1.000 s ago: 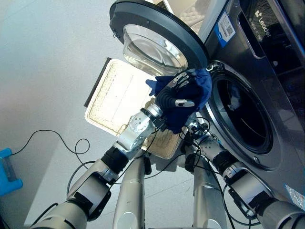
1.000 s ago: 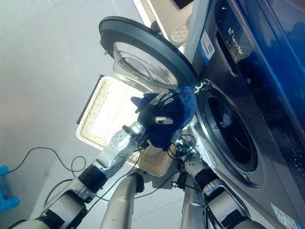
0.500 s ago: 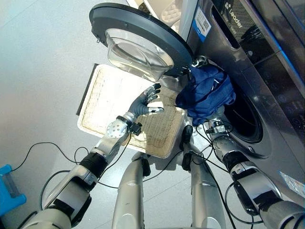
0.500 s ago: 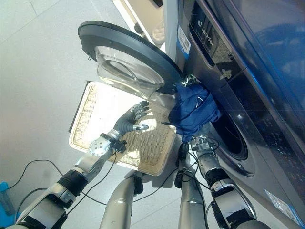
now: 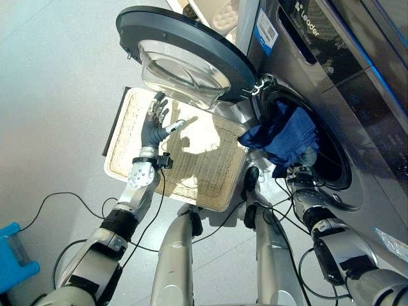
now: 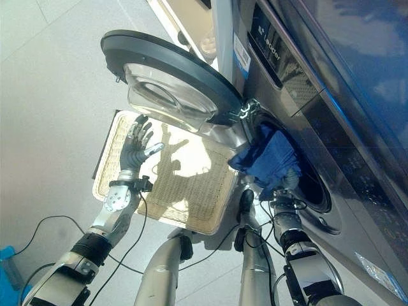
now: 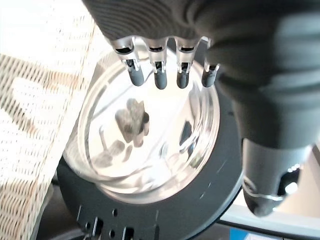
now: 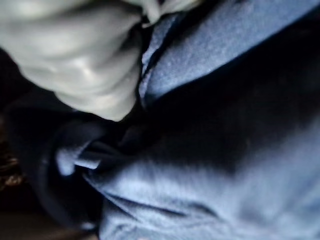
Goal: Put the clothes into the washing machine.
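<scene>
Washing machine: a dark grey front-loader along the right side of the scene, its round drum opening facing the robot.
Door: a round dark-rimmed door with a clear domed window, swung fully open to the left of the drum opening and hanging above the basket; the left wrist view looks straight at its glass.
Basket: a pale woven tray-like basket lying flat on the floor just beside the machine, partly under the open door (bright light falls across its weave).
Clothes: a bundle of dark blue cloth held by the right hand at the mouth of the drum, much of it still outside, one fold draped over the lower left rim.
Left hand: raised over the basket's left part, below the door, fingers straight and spread, holding nothing.
Right hand: at the lower edge of the drum opening, holding the blue cloth; its wrist view is too close and dim, so I cannot tell how the fingers are set.
</scene>
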`<state>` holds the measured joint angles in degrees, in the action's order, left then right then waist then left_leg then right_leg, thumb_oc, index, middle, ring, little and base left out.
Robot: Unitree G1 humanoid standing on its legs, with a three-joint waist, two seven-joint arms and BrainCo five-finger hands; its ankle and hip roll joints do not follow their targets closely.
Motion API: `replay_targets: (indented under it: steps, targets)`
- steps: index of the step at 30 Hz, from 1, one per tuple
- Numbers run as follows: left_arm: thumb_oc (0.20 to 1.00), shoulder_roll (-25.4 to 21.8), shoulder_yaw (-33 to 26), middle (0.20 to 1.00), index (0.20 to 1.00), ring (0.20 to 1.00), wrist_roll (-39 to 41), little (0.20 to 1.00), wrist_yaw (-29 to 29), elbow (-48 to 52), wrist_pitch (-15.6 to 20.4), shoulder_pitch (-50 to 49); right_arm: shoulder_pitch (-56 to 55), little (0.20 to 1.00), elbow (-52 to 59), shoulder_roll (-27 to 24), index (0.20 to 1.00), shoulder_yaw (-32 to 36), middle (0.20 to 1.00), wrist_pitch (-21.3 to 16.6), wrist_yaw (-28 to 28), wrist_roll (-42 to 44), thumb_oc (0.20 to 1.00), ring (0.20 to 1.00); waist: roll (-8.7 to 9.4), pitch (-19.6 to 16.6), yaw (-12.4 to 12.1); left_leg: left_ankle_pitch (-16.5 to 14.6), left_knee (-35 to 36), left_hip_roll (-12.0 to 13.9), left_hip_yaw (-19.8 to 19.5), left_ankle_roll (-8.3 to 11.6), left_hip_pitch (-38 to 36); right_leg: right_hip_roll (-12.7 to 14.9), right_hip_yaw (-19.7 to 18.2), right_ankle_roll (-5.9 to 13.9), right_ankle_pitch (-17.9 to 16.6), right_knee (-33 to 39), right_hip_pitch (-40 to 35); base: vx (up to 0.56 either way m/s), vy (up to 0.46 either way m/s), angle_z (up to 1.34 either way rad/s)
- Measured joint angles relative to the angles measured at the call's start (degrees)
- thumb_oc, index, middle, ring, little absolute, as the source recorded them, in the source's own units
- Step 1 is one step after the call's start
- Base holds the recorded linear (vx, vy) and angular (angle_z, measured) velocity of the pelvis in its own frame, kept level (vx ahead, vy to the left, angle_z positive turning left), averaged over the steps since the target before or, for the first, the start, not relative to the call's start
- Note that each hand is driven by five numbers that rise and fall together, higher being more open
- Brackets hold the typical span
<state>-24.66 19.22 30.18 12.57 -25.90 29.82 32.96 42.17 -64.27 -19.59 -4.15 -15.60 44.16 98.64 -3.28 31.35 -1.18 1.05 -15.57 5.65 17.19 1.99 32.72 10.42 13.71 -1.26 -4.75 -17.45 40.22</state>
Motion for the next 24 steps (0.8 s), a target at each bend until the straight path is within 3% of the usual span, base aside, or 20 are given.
replay_targets:
  steps: [8, 18, 24]
  targets:
    - [1.0, 0.3, 0.5, 1.0, 1.0, 1.0, 1.1, 1.0, -0.2, 3.9, -0.7, 0.3, 5.5, 0.2, -1.8, -2.2, 0.2, 8.5, 0.2, -2.3, -8.7, 12.3, 0.2, 0.2, -1.08, 0.1, 0.0, 0.1, 0.1, -0.3, -0.1, -0.19, 2.7, -0.1, 0.1, -0.24, -0.8, 0.9, 2.2, 0.0, 0.0, 0.0]
    - [1.0, 1.3, 2.6, 1.0, 1.0, 1.0, 1.1, 1.0, 0.9, 6.9, -3.4, 2.5, 9.3, 0.2, -1.4, -1.6, 0.2, 12.6, 0.2, -3.6, -17.5, 13.5, 0.2, 0.2, -1.34, 0.1, -1.2, 0.3, 0.0, -1.0, -1.2, -0.46, 3.5, 0.7, 0.5, -0.19, -0.9, 0.3, 2.7, 0.01, -0.004, 0.04]
    - [1.0, 1.2, 4.4, 1.0, 1.0, 1.0, 2.2, 1.0, 1.0, 6.9, -5.1, 2.5, 11.0, 0.2, 2.3, -1.1, 0.2, 15.5, 0.2, -9.6, -19.6, 13.5, 0.2, 0.2, -1.38, 0.1, -1.2, 0.6, 0.0, -1.5, -1.6, -0.85, 4.0, 1.5, 0.9, 0.21, -0.9, 0.3, 2.8, 0.01, -0.001, 0.07]
